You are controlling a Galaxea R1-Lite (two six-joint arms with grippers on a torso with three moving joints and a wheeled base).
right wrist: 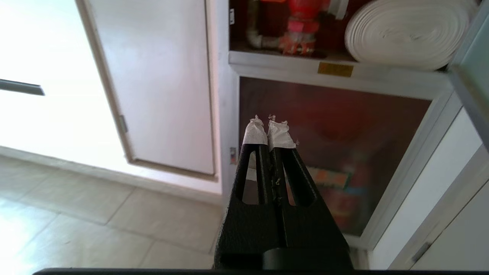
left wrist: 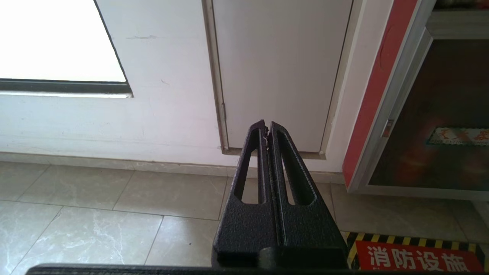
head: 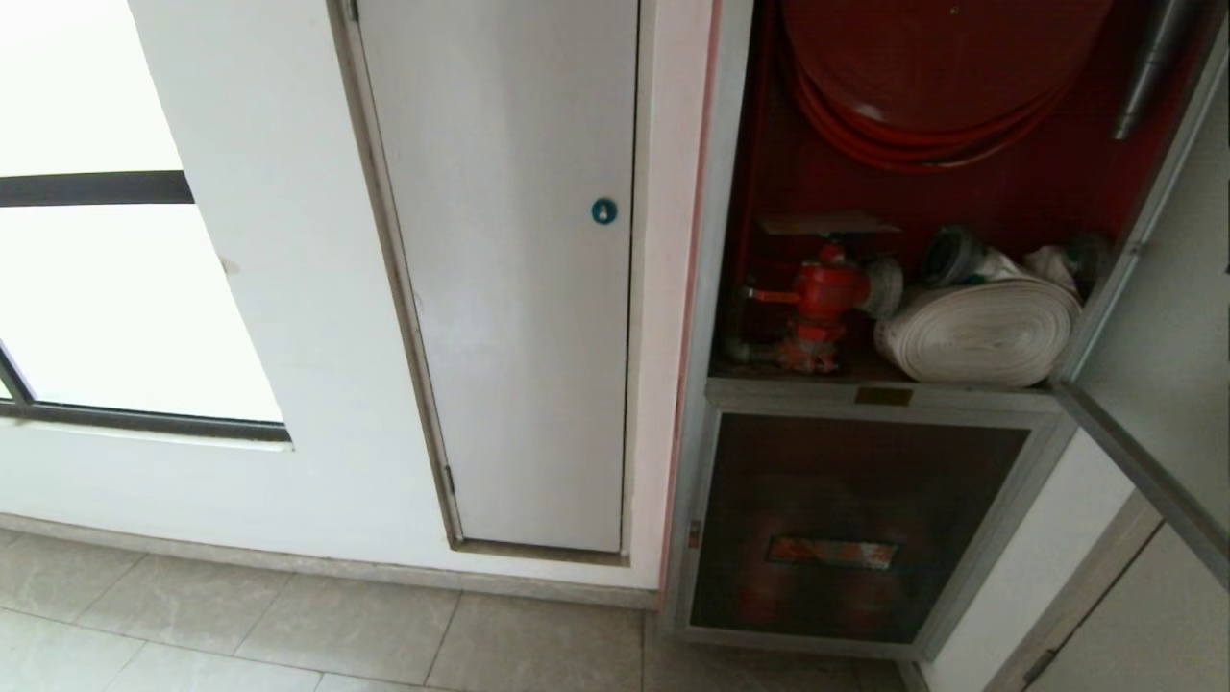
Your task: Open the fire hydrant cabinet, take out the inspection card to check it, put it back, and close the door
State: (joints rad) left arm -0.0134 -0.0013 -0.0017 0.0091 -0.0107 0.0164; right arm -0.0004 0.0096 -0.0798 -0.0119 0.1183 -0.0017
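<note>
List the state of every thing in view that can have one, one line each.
fire hydrant cabinet: upper compartment open
door: swung open to the right
lower glass door: closed
white door panel: closed
left gripper: shut, empty
right gripper: shut, empty
inspection card: lying on top of the red valve

I'm seeing daylight blowing out the window [head: 115, 288] at left; the right wrist view is looking hazy and soft.

Fire hydrant cabinet [head: 716, 288] set in wall, right of plain door panel [head: 509, 288]. Window [head: 96, 240] placed left of panel. Upper compartment: hose coil [head: 922, 106] hung above; valve [head: 817, 298] stood left of rolled hose [head: 980, 332] on shelf. Door [head: 1153, 288] swung out at right. Lower glazed compartment [head: 846, 529] set beneath shelf, floor [head: 288, 625] before it.
</note>
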